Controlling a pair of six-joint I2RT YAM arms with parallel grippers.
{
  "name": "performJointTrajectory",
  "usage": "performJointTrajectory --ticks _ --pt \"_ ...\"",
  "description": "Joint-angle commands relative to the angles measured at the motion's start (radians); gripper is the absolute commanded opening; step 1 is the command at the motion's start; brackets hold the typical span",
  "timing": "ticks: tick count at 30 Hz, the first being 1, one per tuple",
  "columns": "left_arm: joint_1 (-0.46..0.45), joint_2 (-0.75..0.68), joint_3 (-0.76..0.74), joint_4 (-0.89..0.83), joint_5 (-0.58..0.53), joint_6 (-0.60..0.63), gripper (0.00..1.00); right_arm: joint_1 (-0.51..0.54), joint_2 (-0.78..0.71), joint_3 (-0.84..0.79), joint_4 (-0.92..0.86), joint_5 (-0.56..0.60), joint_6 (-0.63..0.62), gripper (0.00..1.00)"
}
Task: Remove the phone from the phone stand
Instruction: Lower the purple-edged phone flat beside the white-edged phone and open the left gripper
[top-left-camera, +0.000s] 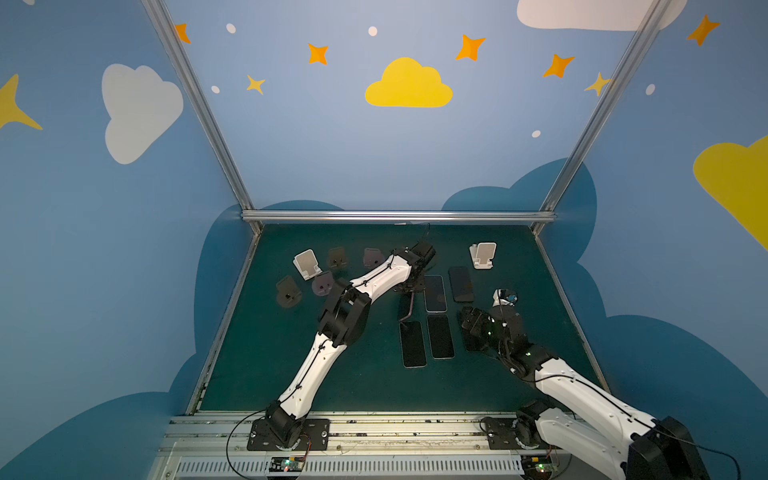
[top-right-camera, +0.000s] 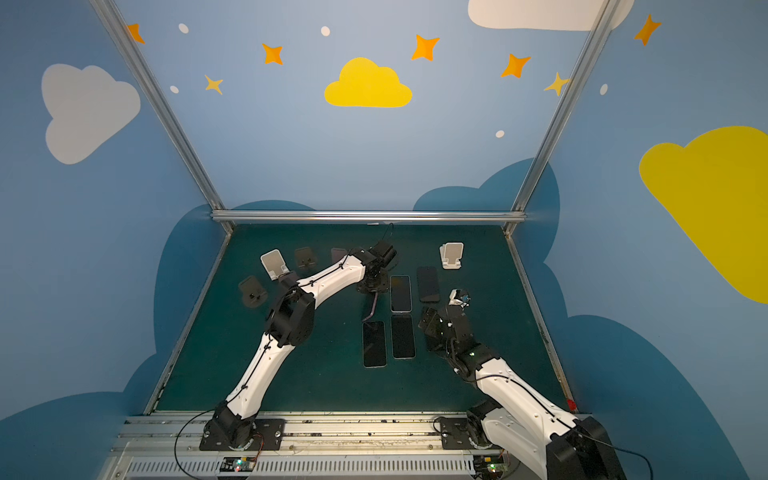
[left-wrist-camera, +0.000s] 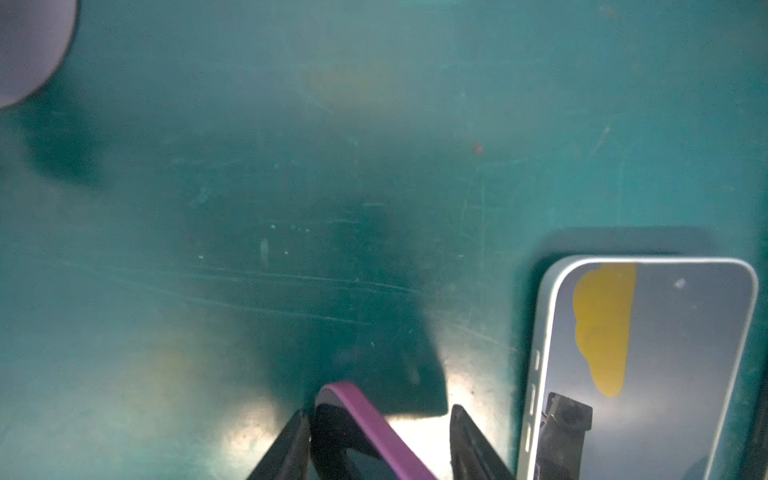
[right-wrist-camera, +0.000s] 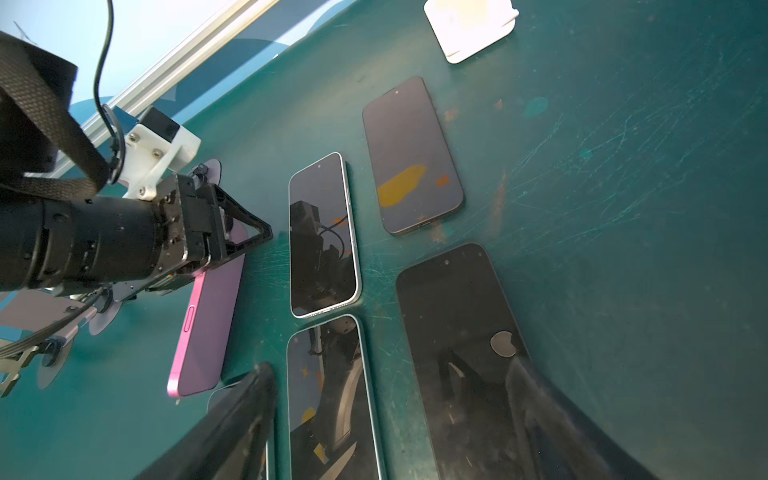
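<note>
Holding item: left hand (left-wrist-camera: 380, 444) clenched on pink phone (top-left-camera: 407, 307), mid-frame in a top view, tilted, clear of stands (top-left-camera: 336, 257) (lower corner near a laid phone (top-left-camera: 412, 344)). Right hand (right-wrist-camera: 390, 370) released. Best lowered flat onto bare desk (top-left-camera: 291, 365), avoiding overlap.

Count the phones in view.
6. Purple phone gripped by the left hand; lying flat: far-middle phone, far-right phone, near-left phone, near-middle phone; near-right phone beneath the right hand. Arms may hide others.

Lab booth: aluminium frame (top-left-camera: 399, 216), cloud-painted walls (top-left-camera: 374, 145).
</note>
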Motion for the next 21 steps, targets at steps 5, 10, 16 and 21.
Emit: performJointTrajectory --ticks 5,10,16,21 --pt "-0.004 -0.031 -0.022 0.001 -0.028 -0.038 0.53 -0.001 -0.006 0.012 -0.007 0.008 0.004 0.87" --pt "-0.01 -0.061 -0.044 0.017 -0.076 -0.075 0.57 -0.001 0.003 0.014 -0.007 0.0 0.005 0.87" --pt "-0.029 -0.039 -0.039 0.053 -0.148 -0.148 0.59 -0.001 0.008 0.014 -0.004 -0.011 0.01 0.87" --pt "-0.031 -0.014 -0.032 0.074 -0.178 -0.178 0.59 -0.001 0.001 0.014 -0.009 -0.013 0.012 0.87"
